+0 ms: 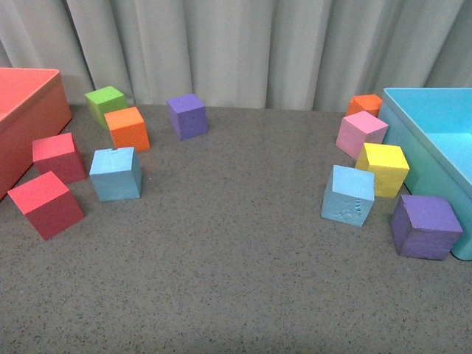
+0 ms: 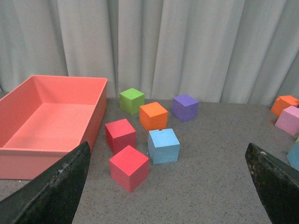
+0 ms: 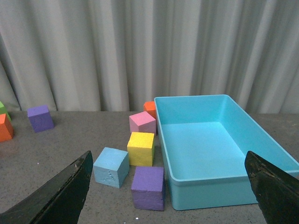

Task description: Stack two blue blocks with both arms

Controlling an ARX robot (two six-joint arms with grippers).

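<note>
One plain sky-blue block (image 1: 116,174) stands on the grey table at the left, among the red and orange cubes; it also shows in the left wrist view (image 2: 163,145). The other blue block (image 1: 348,195), with embossed marks on its front side, stands at the right, next to a yellow cube; it also shows in the right wrist view (image 3: 111,167). Neither arm shows in the front view. My left gripper (image 2: 168,196) is open and empty, well back from the plain block. My right gripper (image 3: 168,196) is open and empty, back from the embossed block.
A red bin (image 1: 26,122) stands at far left with two red cubes (image 1: 46,203), an orange cube (image 1: 127,128), a green cube (image 1: 105,103) and a purple cube (image 1: 187,116). A turquoise bin (image 1: 413,125) stands at right with pink (image 1: 361,133), yellow (image 1: 382,168), orange and purple (image 1: 425,226) cubes.
</note>
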